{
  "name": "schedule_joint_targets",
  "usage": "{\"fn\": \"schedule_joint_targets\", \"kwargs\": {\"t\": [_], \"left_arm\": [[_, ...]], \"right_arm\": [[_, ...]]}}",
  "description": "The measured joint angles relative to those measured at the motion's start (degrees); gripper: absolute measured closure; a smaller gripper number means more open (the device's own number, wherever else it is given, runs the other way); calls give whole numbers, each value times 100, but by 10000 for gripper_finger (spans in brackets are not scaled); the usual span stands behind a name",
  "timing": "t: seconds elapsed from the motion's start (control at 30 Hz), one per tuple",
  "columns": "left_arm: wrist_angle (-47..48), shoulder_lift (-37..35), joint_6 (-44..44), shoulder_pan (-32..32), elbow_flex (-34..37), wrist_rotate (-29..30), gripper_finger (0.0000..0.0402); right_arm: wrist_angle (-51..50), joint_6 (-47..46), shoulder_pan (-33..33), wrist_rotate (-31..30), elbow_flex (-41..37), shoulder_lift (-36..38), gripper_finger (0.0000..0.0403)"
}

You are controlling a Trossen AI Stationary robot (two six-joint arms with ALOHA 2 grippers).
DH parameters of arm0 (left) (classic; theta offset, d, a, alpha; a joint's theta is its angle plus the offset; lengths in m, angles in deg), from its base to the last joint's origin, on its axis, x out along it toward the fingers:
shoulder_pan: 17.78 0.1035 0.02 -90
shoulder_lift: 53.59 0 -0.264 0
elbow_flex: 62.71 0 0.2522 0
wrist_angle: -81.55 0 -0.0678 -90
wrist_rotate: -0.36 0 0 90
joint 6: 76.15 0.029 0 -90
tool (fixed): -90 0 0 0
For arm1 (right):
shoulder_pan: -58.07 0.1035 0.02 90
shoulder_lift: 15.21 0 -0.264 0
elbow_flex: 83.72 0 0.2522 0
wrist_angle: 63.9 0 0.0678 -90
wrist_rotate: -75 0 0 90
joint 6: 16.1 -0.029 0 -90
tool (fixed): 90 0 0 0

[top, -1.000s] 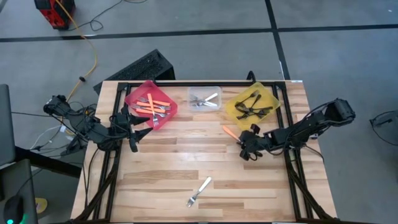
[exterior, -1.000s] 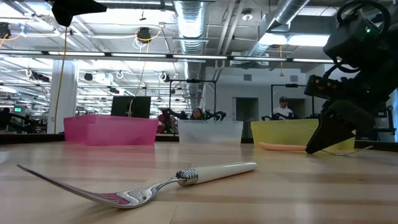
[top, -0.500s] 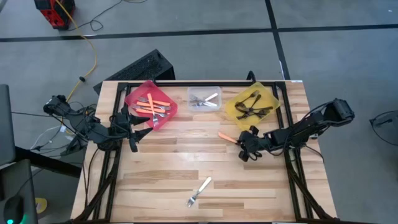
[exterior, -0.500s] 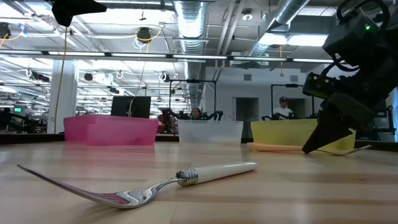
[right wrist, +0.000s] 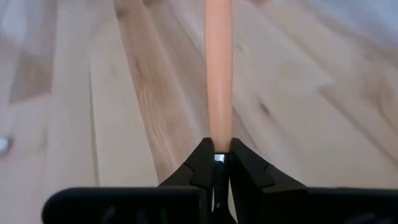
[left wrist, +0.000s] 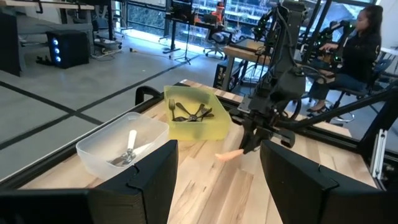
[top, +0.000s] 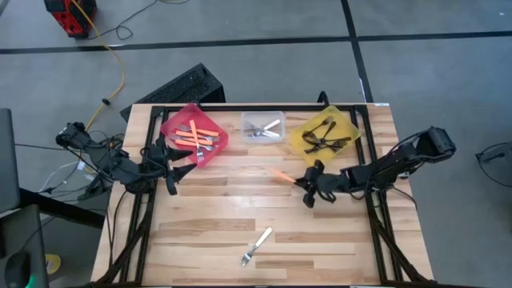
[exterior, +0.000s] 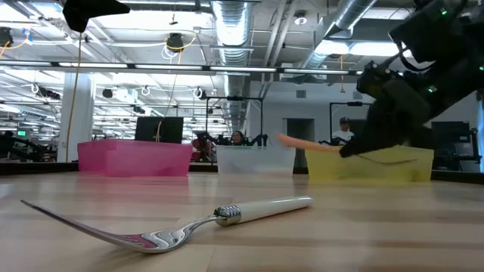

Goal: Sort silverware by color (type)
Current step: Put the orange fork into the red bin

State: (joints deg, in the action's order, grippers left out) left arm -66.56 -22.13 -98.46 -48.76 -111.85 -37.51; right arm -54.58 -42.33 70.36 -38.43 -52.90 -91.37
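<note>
Orange-handled fork (top: 286, 176) sits clamped by its silver neck in my right gripper (top: 307, 185), lifted clear of the wooden surface (top: 240, 208) just in front of the yellow bin (top: 326, 133), handle pointing towards the left edge. My left gripper (top: 178, 169) waits with its jaws apart near the red bin (top: 194, 134) at the far-left corner. One white-handled fork (top: 256, 246) lies alone near the front edge.

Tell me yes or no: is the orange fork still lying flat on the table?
No: the low view shows the right gripper holding the orange fork up, clear of the table.
</note>
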Motion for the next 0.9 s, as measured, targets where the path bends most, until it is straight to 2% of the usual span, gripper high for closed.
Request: {"fn": "schedule_joint_targets", "kwargs": {"t": [0.3, 0.67, 0.9], "left_arm": [[-13, -2, -1, 1, 0, -18, 189], [-9, 0, -142, 2, 0, -226, 189], [-8, -2, -129, 28, 0, -196, 189]], "right_arm": [[1195, 508, -185, 104, 4, 4, 349], [2053, 964, -268, 112, 9, 5, 349], [2457, 1095, -270, 403, 11, 9, 349]]}}
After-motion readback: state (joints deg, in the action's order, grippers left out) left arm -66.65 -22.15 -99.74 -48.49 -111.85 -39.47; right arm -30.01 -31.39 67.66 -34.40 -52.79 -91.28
